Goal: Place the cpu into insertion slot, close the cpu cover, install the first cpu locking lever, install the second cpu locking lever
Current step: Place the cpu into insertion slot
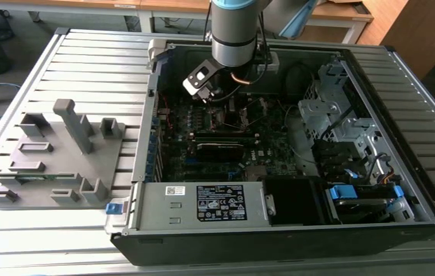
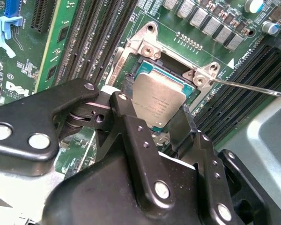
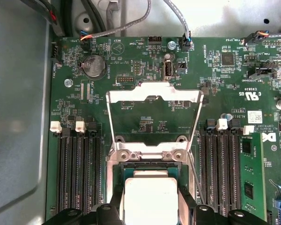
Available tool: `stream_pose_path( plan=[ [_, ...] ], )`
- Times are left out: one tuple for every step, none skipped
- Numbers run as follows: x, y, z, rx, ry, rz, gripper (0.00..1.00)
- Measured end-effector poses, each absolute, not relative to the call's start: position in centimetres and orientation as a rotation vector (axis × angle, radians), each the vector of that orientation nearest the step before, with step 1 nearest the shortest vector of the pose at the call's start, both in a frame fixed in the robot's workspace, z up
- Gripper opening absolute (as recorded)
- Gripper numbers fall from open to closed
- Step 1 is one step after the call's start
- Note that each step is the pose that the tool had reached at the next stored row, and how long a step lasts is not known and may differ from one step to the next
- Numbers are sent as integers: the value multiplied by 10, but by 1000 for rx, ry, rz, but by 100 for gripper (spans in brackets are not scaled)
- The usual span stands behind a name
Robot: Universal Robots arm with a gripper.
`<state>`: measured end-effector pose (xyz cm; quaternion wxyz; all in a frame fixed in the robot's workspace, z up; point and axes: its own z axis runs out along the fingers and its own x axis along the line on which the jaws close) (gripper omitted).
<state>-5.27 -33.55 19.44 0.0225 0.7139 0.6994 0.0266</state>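
**CPU gripped at the socket, cover standing open**

Exterior view: the arm [image 1: 235, 29] comes straight down into the open computer case [image 1: 146, 115]. Its wrist is vertical and the gripper [image 1: 221, 102] sits low over the motherboard [image 1: 201, 123]. A grey fixture tray [image 1: 56, 150] lies outside the case, on the exterior view's left.

Second wrist view: the gripper [image 2: 155, 115] is closed to a narrow gap, no wider than the cpu [image 2: 159, 99], which it holds by two opposite edges. One black finger [image 2: 124, 110] presses one side and the other finger presses the far side. The chip's silver-grey top faces up and hangs directly at the insertion slot [image 2: 139, 65], inside its metal rim. I cannot tell whether it is fully seated. A thin locking lever [image 2: 253, 88] angles away from the slot's corner, lifted off the board. Black memory sockets [image 2: 98, 33] run beside the slot.

First wrist view: the cpu [image 3: 149, 197] shows between the fingertips of the gripper [image 3: 150, 208], over the insertion slot [image 3: 150, 168]. The cpu cover [image 3: 154, 95] is swung open on its hinge at the slot's edge. It stands clear of the chip, and the green board shows through its square cut-out. The locking lever [image 3: 195, 176] runs along the slot's side. Memory sockets [image 3: 79, 173] flank the slot on both sides, and a green memory module [image 3: 250, 180] stands beyond one bank.
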Motion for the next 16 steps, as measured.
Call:
stream_pose_path(
  plan=[
    [-53, -335, 194, 2211, 2166, 83, 54],
    [-53, -335, 194, 2211, 2166, 83, 54],
    [-53, -336, 194, 2211, 2166, 83, 54],
    [-53, -336, 194, 2210, 2165, 84, 54],
    [-53, -336, 194, 2210, 2165, 84, 54],
    [-53, -335, 194, 2210, 2165, 84, 54],
    [-53, -335, 194, 2210, 2165, 84, 54],
    [-53, -335, 194, 2210, 2165, 84, 54],
    [-53, -335, 193, 2210, 2165, 84, 54],
    [-53, -335, 193, 2210, 2165, 85, 54],
    [-53, -335, 193, 2210, 2166, 85, 54],
    [-53, -335, 193, 2210, 2166, 85, 54],
    [-53, -335, 193, 2209, 2166, 85, 54],
    [-52, -335, 193, 2209, 2166, 85, 54],
    [-52, -335, 193, 2209, 2166, 85, 54],
    [-52, -335, 193, 2209, 2166, 85, 54]
  ],
)
